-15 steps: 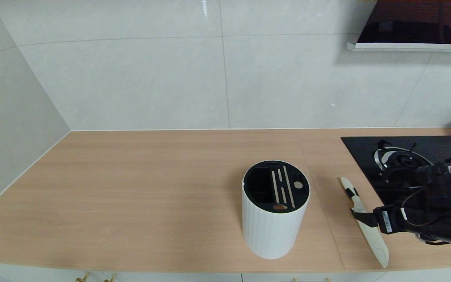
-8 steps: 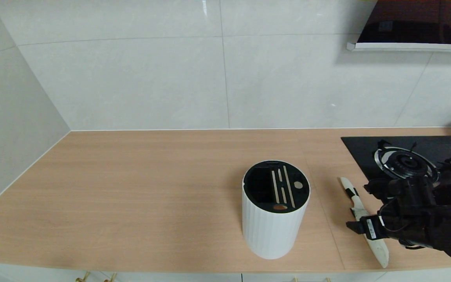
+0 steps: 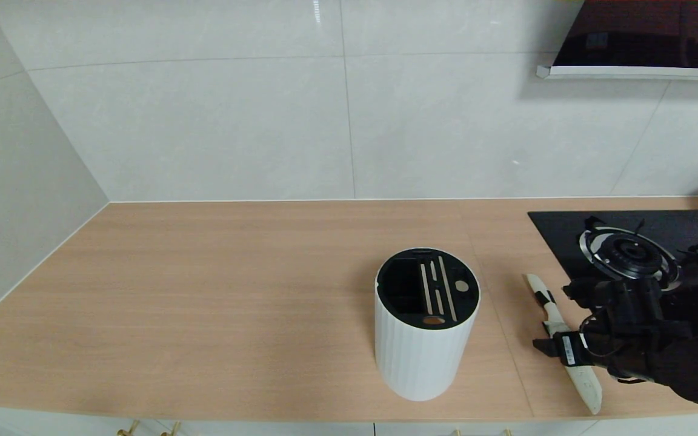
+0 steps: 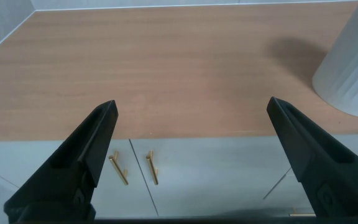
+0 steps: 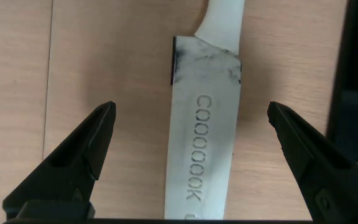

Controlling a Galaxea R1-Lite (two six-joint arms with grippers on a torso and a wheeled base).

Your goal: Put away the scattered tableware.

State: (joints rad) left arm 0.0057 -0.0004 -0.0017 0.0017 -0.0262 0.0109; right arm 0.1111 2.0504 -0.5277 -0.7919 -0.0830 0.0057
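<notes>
A cream knife (image 3: 586, 384) with black smudges near its handle lies flat on the wooden counter (image 3: 234, 290), close to the front edge, between the holder and the stove. My right gripper (image 3: 558, 320) hangs open just over it, one finger on each side of the blade. In the right wrist view the knife (image 5: 207, 162) lies lengthwise in the gap of that gripper (image 5: 190, 124), not touched. The white ribbed utensil holder (image 3: 426, 339) stands upright left of the knife, its black top showing slots. My left gripper (image 4: 191, 106) is open in front of the counter edge, near the holder (image 4: 353, 68).
A black gas stove (image 3: 628, 248) is set into the counter just right of the knife. A dark range hood (image 3: 640, 42) hangs at the upper right. Cabinet doors with gold handles (image 4: 151, 168) run under the counter edge. Bare counter stretches left of the holder.
My right arm has swung in toward the knife, and its open fingers now straddle the blade. Knife and holder have stayed put.
</notes>
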